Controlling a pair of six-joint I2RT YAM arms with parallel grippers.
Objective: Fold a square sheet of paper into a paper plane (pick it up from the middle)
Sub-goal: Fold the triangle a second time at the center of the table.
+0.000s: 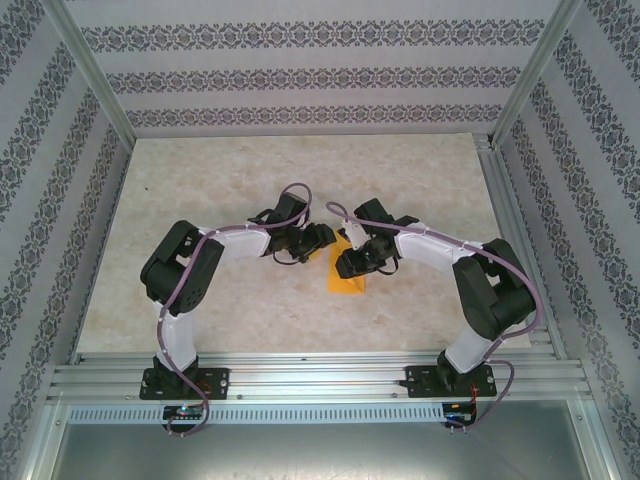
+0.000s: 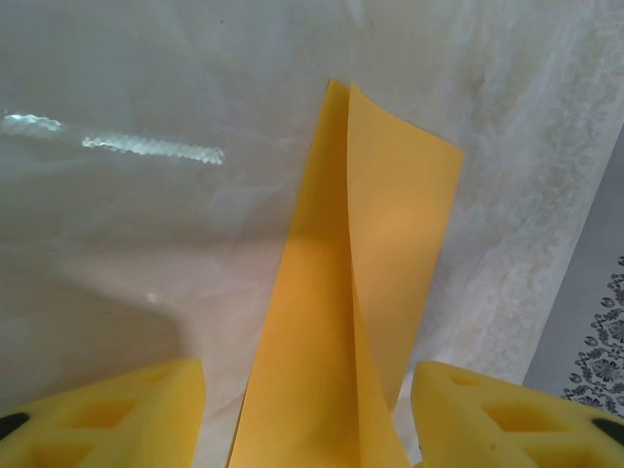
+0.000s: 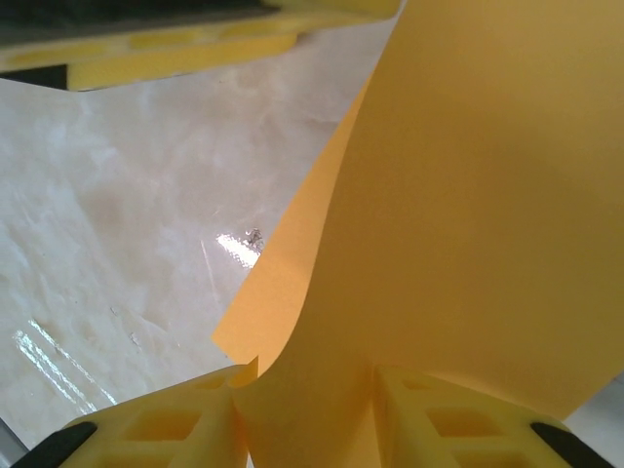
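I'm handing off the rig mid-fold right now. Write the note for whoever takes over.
Left gripper: open, one finger on each side of the square sheet of paper, touching neither flap.
Right gripper: part open, with the sheet between its fingers.
Paper: mid-table between both grippers, bent double, two flaps meeting along one line.
Done: sheet picked up, first fold started.
Left: can't tell whether that crease is pressed flat. Nose and wing folds are not yet made, so there is no dart shape.
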